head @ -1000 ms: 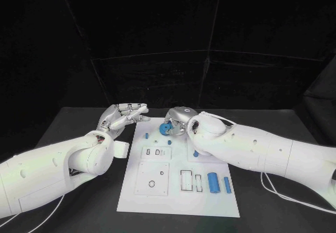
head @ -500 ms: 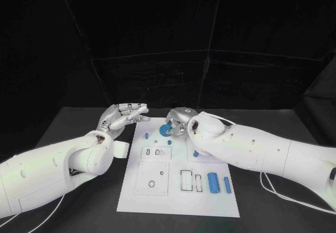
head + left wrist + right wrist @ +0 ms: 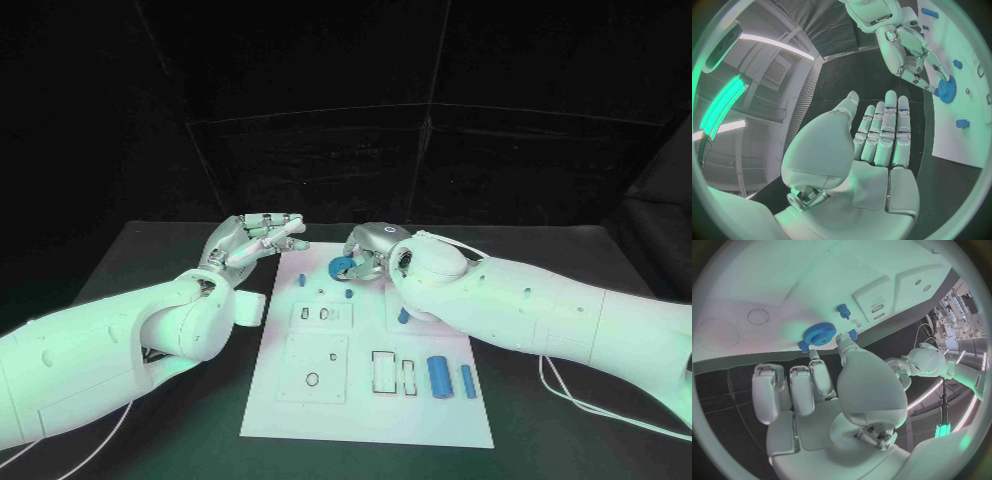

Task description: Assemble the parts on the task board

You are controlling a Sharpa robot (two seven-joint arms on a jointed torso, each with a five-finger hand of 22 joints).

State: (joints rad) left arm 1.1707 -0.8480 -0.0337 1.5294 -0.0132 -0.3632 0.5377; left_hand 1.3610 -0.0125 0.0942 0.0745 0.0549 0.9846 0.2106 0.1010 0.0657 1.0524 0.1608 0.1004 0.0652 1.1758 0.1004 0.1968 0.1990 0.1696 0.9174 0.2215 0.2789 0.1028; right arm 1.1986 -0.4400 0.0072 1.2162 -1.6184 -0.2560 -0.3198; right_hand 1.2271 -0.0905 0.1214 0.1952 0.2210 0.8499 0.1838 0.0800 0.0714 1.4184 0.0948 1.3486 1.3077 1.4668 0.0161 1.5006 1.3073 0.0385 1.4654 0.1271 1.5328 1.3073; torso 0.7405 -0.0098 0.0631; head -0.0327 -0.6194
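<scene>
Early going, I'd say: the right hand pinches a blue gear at the board's far end, two cylinders lie loose at its near end, and the left hand, fingers pressed together, waits beside the board.

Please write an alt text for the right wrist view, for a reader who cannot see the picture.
The right hand holds a blue gear at its fingers, against the white task board. Three small blue parts lie beside the gear on the board.
</scene>
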